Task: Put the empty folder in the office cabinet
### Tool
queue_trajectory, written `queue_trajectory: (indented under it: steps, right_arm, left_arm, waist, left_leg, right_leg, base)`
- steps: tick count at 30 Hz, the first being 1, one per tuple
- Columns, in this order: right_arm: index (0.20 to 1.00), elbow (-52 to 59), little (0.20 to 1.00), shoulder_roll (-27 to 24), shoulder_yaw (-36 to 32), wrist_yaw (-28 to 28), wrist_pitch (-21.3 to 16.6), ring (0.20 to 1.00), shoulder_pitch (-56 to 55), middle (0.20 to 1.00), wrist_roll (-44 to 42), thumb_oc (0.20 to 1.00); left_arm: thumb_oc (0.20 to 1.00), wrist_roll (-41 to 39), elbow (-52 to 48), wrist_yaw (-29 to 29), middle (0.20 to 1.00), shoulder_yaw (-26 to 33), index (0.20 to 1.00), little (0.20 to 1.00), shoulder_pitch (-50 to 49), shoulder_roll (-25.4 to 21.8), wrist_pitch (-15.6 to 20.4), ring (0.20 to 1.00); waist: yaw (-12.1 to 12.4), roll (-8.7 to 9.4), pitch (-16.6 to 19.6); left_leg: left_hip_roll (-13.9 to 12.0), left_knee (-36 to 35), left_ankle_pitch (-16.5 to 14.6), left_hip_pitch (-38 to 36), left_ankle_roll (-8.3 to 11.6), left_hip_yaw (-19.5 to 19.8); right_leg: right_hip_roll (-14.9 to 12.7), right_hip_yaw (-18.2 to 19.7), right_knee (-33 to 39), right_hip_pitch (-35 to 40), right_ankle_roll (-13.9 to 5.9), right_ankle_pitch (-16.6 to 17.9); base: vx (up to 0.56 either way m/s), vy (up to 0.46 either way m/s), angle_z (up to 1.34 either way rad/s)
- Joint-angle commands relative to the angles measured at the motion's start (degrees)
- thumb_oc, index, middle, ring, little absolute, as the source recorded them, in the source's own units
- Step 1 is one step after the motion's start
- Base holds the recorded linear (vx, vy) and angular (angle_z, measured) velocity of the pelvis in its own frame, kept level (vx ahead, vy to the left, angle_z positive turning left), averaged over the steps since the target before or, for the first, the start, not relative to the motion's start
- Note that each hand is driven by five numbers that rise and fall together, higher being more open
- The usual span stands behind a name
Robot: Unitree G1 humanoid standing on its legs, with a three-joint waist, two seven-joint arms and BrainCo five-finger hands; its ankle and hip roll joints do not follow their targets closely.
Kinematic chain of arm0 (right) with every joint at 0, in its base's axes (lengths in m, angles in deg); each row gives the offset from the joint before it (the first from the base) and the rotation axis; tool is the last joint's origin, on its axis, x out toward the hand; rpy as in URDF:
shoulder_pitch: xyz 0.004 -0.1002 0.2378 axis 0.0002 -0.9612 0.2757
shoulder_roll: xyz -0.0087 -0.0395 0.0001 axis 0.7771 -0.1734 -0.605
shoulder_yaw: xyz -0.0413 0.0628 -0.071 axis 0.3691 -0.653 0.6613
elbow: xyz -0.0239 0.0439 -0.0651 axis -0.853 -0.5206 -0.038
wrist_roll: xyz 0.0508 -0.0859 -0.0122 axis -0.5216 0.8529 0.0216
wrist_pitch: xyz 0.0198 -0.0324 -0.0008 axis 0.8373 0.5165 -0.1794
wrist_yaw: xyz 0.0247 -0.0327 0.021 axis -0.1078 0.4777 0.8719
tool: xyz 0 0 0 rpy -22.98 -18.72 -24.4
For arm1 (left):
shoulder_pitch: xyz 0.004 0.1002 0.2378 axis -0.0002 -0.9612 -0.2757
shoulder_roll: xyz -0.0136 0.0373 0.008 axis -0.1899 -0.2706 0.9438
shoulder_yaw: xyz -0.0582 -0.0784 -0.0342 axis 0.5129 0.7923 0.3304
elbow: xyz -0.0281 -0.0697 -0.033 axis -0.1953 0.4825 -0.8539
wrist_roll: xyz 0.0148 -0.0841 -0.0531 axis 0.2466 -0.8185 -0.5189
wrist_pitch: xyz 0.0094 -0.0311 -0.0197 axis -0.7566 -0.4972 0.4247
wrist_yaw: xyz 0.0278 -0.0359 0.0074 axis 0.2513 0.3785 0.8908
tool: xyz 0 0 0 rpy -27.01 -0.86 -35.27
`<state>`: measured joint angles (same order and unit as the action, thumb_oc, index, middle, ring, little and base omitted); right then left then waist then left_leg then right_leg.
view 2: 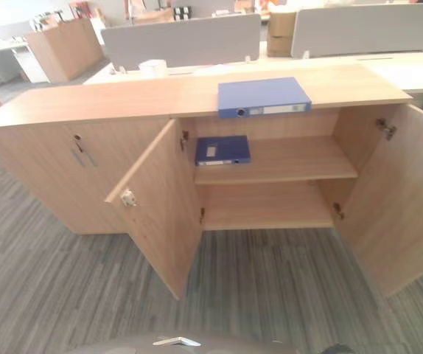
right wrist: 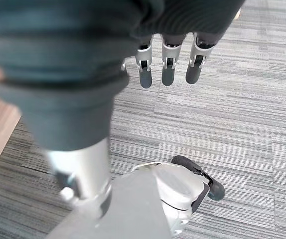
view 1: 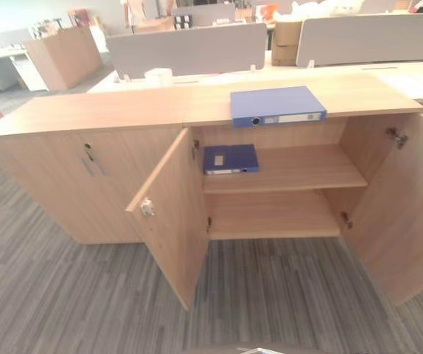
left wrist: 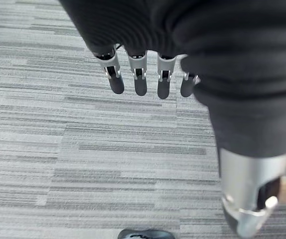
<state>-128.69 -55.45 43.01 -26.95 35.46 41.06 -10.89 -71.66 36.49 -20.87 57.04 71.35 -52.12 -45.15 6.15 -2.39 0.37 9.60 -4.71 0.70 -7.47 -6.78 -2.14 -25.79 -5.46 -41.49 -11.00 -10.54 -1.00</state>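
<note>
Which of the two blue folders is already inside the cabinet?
The darker blue folder lying on the cabinet's upper shelf; the lighter blue folder lies on the cabinet top.

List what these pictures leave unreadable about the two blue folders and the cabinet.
- Blue folder on the wooden cabinet top: shut, so its contents are hidden.
- Darker blue folder on the upper shelf: label too small.
- Closed left cabinet doors: they hide the inside.

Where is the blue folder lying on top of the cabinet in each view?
Left eye view: the flat blue folder lies on the wooden cabinet top, right of centre, above the open compartment.
Right eye view: same spot, nearer the centre.
Both wrist views: grey carpet under open hands.
Shared landmark: the second blue folder on the upper shelf.
</note>
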Motion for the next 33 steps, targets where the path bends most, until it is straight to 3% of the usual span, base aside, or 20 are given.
queue_trajectory:
  steps: [1,3,4,7,8,9,12,13,14,15,19,21,23,24,25,27,28,30,31,33]
  right_arm:
    - [1.000,-1.0,1.000,-1.9,-1.1,-0.6,-0.6,1.000,5.0,1.000,-1.0,1.000]
    - [1.000,-1.2,1.000,-1.9,-1.6,-0.5,-0.6,1.000,5.3,1.000,-1.2,1.000]
    - [1.000,-0.5,1.000,-2.5,-4.6,-1.3,-0.6,1.000,6.2,1.000,-4.4,1.000]
    - [1.000,0.2,1.000,-1.7,-7.1,-2.9,-1.3,1.000,5.0,1.000,-7.8,1.000]
    - [1.000,0.3,1.000,-0.1,-7.3,-2.8,-1.5,1.000,4.5,1.000,-9.6,1.000]
    - [1.000,0.5,1.000,1.4,-7.1,-2.2,-1.9,1.000,3.1,1.000,-9.9,1.000]
    - [1.000,0.3,1.000,2.1,-6.2,-1.8,-1.9,1.000,1.8,1.000,-9.3,1.000]
    - [1.000,0.4,1.000,1.9,-5.9,-1.9,-2.0,1.000,1.9,1.000,-9.4,1.000]
    - [1.000,0.3,1.000,1.4,-4.8,-1.7,-2.2,1.000,2.2,1.000,-8.8,1.000]
    - [1.000,0.3,1.000,1.4,-4.8,-1.7,-2.2,1.000,2.2,1.000,-8.8,1.000]
    - [1.000,1.2,1.000,-0.4,-3.3,-3.0,-2.8,1.000,2.9,1.000,-9.5,1.000]
    - [1.000,1.3,1.000,-1.4,-3.0,-3.5,-2.9,1.000,3.1,1.000,-9.8,1.000]
    - [1.000,1.2,1.000,-2.0,-2.9,-3.6,-2.9,1.000,3.3,1.000,-9.7,1.000]
    - [1.000,1.3,1.000,-2.6,-2.8,-3.9,-2.9,1.000,3.5,1.000,-9.7,1.000]
    - [1.000,1.4,1.000,-3.3,-2.7,-4.3,-3.0,1.000,4.0,1.000,-9.6,1.000]
    - [1.000,1.4,1.000,-3.3,-2.7,-4.3,-3.0,1.000,4.0,1.000,-9.6,1.000]
    - [1.000,1.6,1.000,-3.6,-2.7,-4.5,-3.2,1.000,4.5,1.000,-9.6,1.000]
    - [1.000,1.6,1.000,-3.6,-2.7,-4.5,-3.2,1.000,4.5,1.000,-9.6,1.000]
    - [1.000,1.3,1.000,-3.6,-2.2,-4.7,-3.3,1.000,5.3,1.000,-9.1,1.000]
    - [1.000,0.3,1.000,-2.4,-2.9,-4.9,-3.6,1.000,3.9,1.000,-9.8,1.000]
  left_arm:
    - [1.000,-2.0,-0.8,0.1,1.000,-0.3,1.000,1.000,0.3,0.0,-0.2,1.000]
    - [1.000,-1.9,-1.2,0.0,1.000,-0.4,1.000,1.000,0.3,0.0,-0.1,1.000]
    - [1.000,-1.7,-0.1,0.0,1.000,0.8,1.000,1.000,0.1,-0.9,-0.1,1.000]
    - [1.000,-1.4,2.1,1.8,1.000,2.5,1.000,1.000,0.4,-2.3,0.2,1.000]
    - [1.000,-0.4,3.9,2.5,1.000,5.0,1.000,1.000,0.8,-3.4,-0.2,1.000]
    - [1.000,1.3,5.8,3.1,1.000,7.1,1.000,1.000,0.7,-4.9,-1.0,1.000]
    - [1.000,2.3,6.6,3.5,1.000,7.7,1.000,1.000,0.3,-5.6,-0.9,1.000]
    - [1.000,2.0,6.7,3.4,1.000,7.9,1.000,1.000,0.0,-5.6,-0.9,1.000]
    - [1.000,1.8,6.8,3.5,1.000,7.7,1.000,1.000,0.0,-5.7,-0.9,1.000]
    - [1.000,1.8,6.8,3.5,1.000,7.7,1.000,1.000,0.0,-5.7,-0.9,1.000]
    - [1.000,2.2,5.5,3.3,1.000,5.8,1.000,1.000,0.9,-5.9,-0.8,1.000]
    - [1.000,2.1,4.9,3.2,1.000,5.1,1.000,1.000,1.2,-6.1,-0.8,1.000]
    - [1.000,2.2,4.4,3.2,1.000,4.7,1.000,1.000,1.4,-6.1,-0.7,1.000]
    - [1.000,2.1,4.2,3.3,1.000,4.4,1.000,1.000,1.6,-6.1,-0.6,1.000]
    - [1.000,1.4,4.0,3.2,1.000,4.4,1.000,1.000,1.5,-5.8,-0.2,1.000]
    - [1.000,1.4,4.0,3.2,1.000,4.4,1.000,1.000,1.5,-5.8,-0.2,1.000]
    - [1.000,1.0,4.2,3.2,1.000,4.5,1.000,1.000,1.2,-5.7,-0.1,1.000]
    - [1.000,1.0,4.2,3.2,1.000,4.5,1.000,1.000,1.2,-5.7,-0.1,1.000]
    - [1.000,1.4,4.7,3.0,1.000,4.2,1.000,1.000,0.5,-5.6,-0.2,1.000]
    - [1.000,2.3,5.6,3.4,1.000,4.3,1.000,1.000,-0.1,-5.2,-0.1,1.000]
  waist:
    - [1.5,-1.73,-3.3]
    - [1.2,-2.28,-3.7]
    - [-0.3,-2.61,-6.0]
    - [-1.9,-1.81,-7.3]
    - [-2.8,0.12,-7.9]
    - [-3.5,2.84,-7.4]
    - [-3.8,4.10,-6.6]
    - [-4.1,3.89,-6.3]
    - [-4.4,3.09,-5.8]
    - [-4.4,3.02,-5.8]
    - [-4.7,2.77,-5.5]
    - [-4.7,3.60,-6.0]
    - [-4.5,3.86,-6.5]
    - [-4.0,4.19,-6.9]
    - [-2.9,4.75,-7.3]
    - [-2.9,4.75,-7.3]
    - [-2.1,3.72,-6.8]
    - [-2.1,3.72,-6.8]
    - [-1.1,2.87,-6.7]
    - [-1.5,2.73,-4.7]
  left_leg:
    - [-2.1,0.0,-1.2,6.1,3.89,3.4]
    - [-2.8,0.1,-1.4,5.9,4.18,3.6]
    - [-4.7,0.3,-2.3,4.0,5.37,4.2]
    - [-5.7,0.2,-3.7,1.6,6.60,5.0]
    - [-6.8,0.2,-5.4,-0.4,7.67,5.2]
    - [-8.5,0.0,-8.3,-3.9,9.23,5.9]
    - [-10.0,1.1,-10.0,-5.0,9.92,7.2]
    - [-11.5,2.1,-10.2,-5.1,10.46,7.3]
    - [-14.6,5.2,-10.3,-4.1,11.87,7.4]
    - [-14.7,5.3,-10.4,-4.0,11.92,7.4]
    - [-17.1,16.6,-2.2,1.4,13.70,8.8]
    - [-17.6,23.6,0.2,5.0,13.51,6.0]
    - [-16.9,26.4,-0.3,7.1,13.22,5.6]
    - [-14.7,27.8,-1.7,9.6,12.84,5.9]
    - [-9.6,24.6,-6.9,13.1,11.70,6.6]
    - [-9.6,24.6,-6.9,13.1,11.70,6.6]
    - [-8.7,15.3,-4.1,14.0,11.29,6.7]
    - [-8.7,15.3,-4.1,14.0,11.29,6.7]
    - [-8.9,8.6,-1.4,12.5,10.94,8.1]
    - [-9.2,3.8,0.2,8.5,10.32,8.4]
  right_leg:
    - [-3.0,-9.2,16.5,8.9,0.39,15.2]
    - [-3.0,-10.2,19.6,7.7,0.18,14.7]
    - [-1.6,-10.2,28.4,5.0,-0.69,13.9]
    - [0.3,-8.8,34.7,2.5,-1.46,13.7]
    - [1.9,-7.1,41.4,2.5,-3.12,15.0]
    - [3.6,-8.6,45.6,2.1,-3.93,15.3]
    - [5.1,-8.5,45.0,3.9,-3.07,14.6]
    - [5.9,-8.6,43.7,3.7,-2.65,14.0]
    - [8.2,-8.9,41.7,3.4,-1.00,10.9]
    - [8.3,-9.0,41.6,3.4,-0.96,10.8]
    - [13.2,-10.7,42.8,7.1,3.10,5.9]
    - [14.3,-11.5,43.8,9.8,4.83,3.8]
    - [14.9,-11.6,44.3,11.0,5.40,3.0]
    - [15.0,-11.3,44.5,11.5,5.61,2.5]
    - [15.7,-10.6,45.3,12.8,5.42,2.1]
    - [15.7,-10.6,45.3,12.8,5.42,2.1]
    - [17.4,-10.9,45.9,13.4,5.02,1.7]
    - [17.4,-10.9,45.9,13.4,5.02,1.7]
    - [19.4,-9.9,45.6,14.5,5.43,0.9]
    - [20.7,-10.1,46.5,16.0,5.54,0.6]
  base:
    - [0.37,0.076,0.18]
    - [0.20,-0.150,-0.29]
    - [0.14,-0.172,-0.32]
    - [0.30,-0.275,-0.05]
    - [0.63,-0.572,0.16]
    - [0.64,-0.574,0.30]
    - [0.41,-0.457,0.50]
    - [0.42,-0.602,0.84]
    - [0.30,-0.447,0.79]
    - [0.27,-0.453,0.55]
    - [0.19,-0.362,0.04]
    - [0.13,-0.295,0.05]
    - [0.07,-0.203,0.12]
    - [0.15,-0.317,0.23]
    - [0.10,-0.201,0.20]
    - [0.08,-0.088,-0.05]
    - [0.07,-0.036,-0.07]
    - [0.08,-0.047,-0.14]
    - [0.09,-0.058,-0.22]
    - [0.25,-0.075,-0.85]
